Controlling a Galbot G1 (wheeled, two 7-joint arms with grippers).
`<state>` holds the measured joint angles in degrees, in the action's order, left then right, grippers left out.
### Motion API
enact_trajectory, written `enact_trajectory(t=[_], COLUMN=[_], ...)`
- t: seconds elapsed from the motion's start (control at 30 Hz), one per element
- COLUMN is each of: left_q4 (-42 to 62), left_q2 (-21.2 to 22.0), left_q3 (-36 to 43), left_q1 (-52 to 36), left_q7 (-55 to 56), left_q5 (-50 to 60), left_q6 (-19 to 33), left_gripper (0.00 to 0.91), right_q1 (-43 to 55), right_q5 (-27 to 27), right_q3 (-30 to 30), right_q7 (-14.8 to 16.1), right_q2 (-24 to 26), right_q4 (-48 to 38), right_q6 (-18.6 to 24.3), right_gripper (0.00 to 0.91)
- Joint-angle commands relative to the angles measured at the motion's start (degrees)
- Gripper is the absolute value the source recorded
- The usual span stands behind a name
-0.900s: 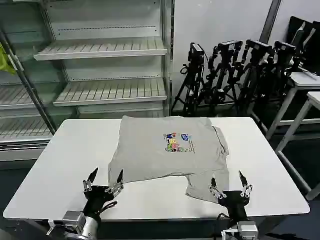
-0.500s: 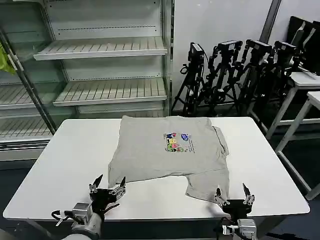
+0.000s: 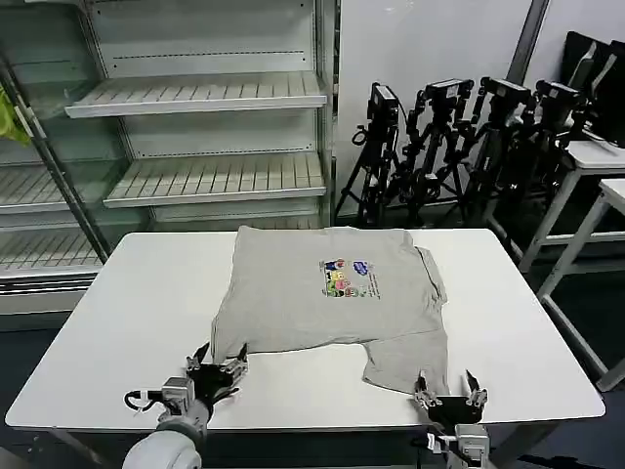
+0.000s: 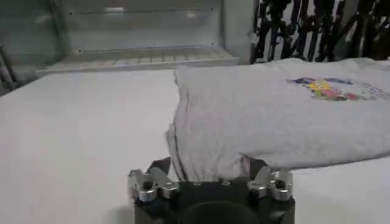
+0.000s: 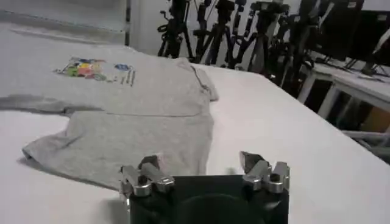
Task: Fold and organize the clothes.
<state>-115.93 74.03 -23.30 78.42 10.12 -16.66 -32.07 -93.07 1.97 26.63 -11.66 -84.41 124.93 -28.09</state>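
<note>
The clothes are one light grey T-shirt (image 3: 332, 293) lying on the white table (image 3: 127, 322), with its multicoloured print (image 3: 347, 277) facing up and one side folded over. My left gripper (image 3: 217, 366) is open and low at the table's near edge. The shirt's near left corner (image 4: 204, 155) lies between its fingers (image 4: 149, 179). My right gripper (image 3: 447, 393) is also open, just off the shirt's near right hem. In the right wrist view that hem (image 5: 152, 146) reaches up to one fingertip of the gripper (image 5: 201, 165), and bare table lies before the other.
Empty metal shelves (image 3: 195, 137) stand behind the table on the left, with a yellow-green cloth scrap (image 3: 8, 115) at the far left edge. A cluster of black tripods (image 3: 459, 137) and white side tables (image 3: 596, 186) stand at the back right. Bare tabletop lies on both sides of the shirt.
Both grippers have dropped lower toward the table's near edge. The left one has shifted right to the shirt's corner, and the right one has come straight down. The shirt lies unchanged.
</note>
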Motion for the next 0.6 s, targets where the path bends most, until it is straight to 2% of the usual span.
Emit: enact_trajectory(t=[0.03, 0.3, 0.43, 0.6], left_q4=[2.53, 0.89, -1.94, -8.23], left_q2=[0.14, 0.28, 0.11, 0.5], left_q3=[0.49, 0.04, -0.31, -1.01], left_q1=[-0.83, 1.05, 2.79, 6.86], left_q7=[-0.03, -0.79, -1.61, -1.75], left_q5=[-1.06, -1.8, -2.65, -2.76], left_q6=[-0.96, -0.72, -0.01, 0.03], left_gripper=[0.05, 0.05, 0.05, 0.05], right_q1=[0.08, -0.74, -1.02, -3.59], right_q5=[-2.11, -3.72, -4.38, -4.98], right_q3=[-0.63, -1.95, -2.15, -2.54], right_q7=[-0.1, -0.29, -2.08, -2.66], right_q2=[0.0, -0.04, -0.18, 0.03], right_q4=[-1.15, 0.2, 0.63, 4.73], right_q6=[-1.25, -0.37, 4.73, 8.31], right_gripper=[0.0, 0.0, 0.0, 0.0])
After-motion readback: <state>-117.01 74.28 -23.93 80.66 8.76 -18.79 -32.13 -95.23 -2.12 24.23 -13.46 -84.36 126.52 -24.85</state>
